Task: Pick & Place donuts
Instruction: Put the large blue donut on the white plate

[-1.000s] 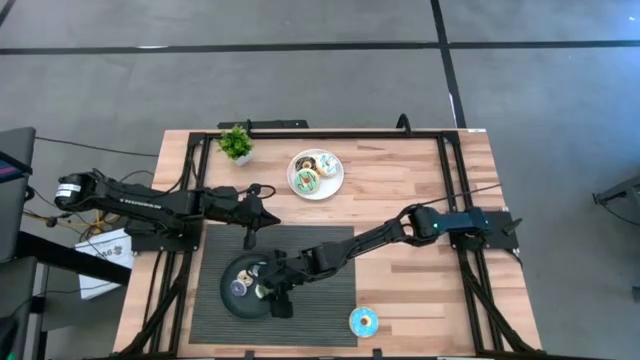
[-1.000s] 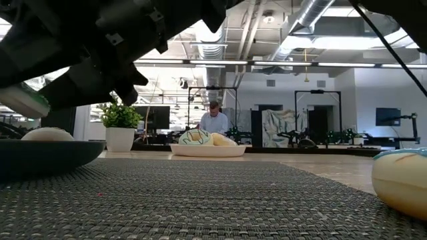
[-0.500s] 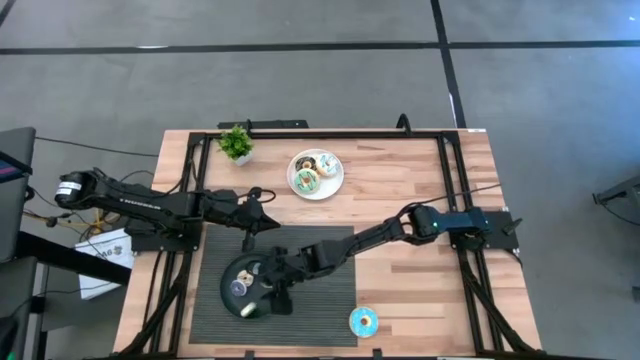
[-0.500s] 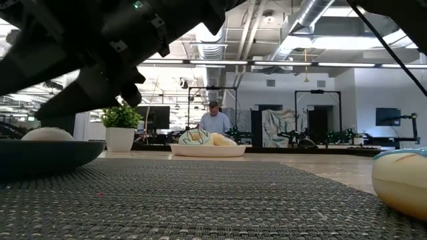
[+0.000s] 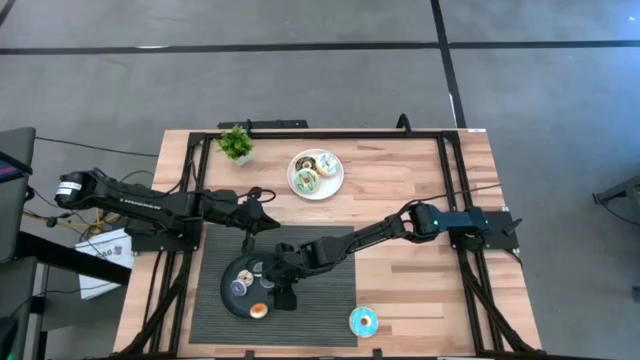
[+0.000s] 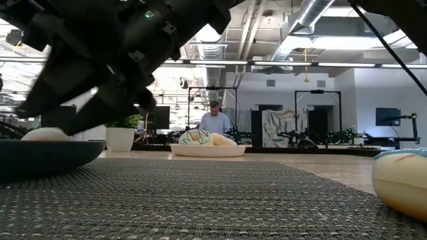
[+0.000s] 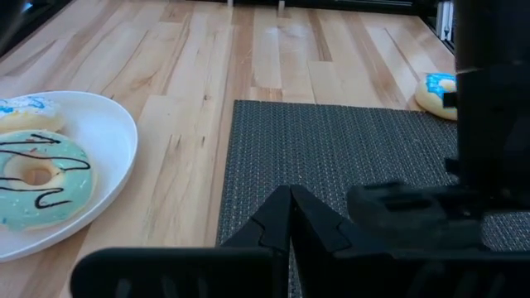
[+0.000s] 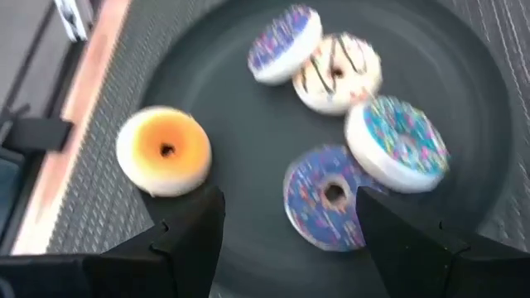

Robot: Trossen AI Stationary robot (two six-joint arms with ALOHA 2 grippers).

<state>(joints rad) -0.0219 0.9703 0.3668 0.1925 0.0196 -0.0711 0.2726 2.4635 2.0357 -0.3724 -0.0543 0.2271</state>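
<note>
Now the orange donut (image 8: 164, 151) lies released, right pincer (image 8: 286, 219) empty.

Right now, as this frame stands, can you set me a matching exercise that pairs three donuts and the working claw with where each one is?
Things:
1. orange-topped donut
2. lone blue donut
3. green-iced donut
4. right claw

Places or states:
A. on the white plate
B. open, above the black dish
C. lying in the black dish
D. by the front right corner of the mat

Pairs: 1-C, 2-D, 3-A, 4-B.

The left claw waits shut near the mat's back edge.
</note>
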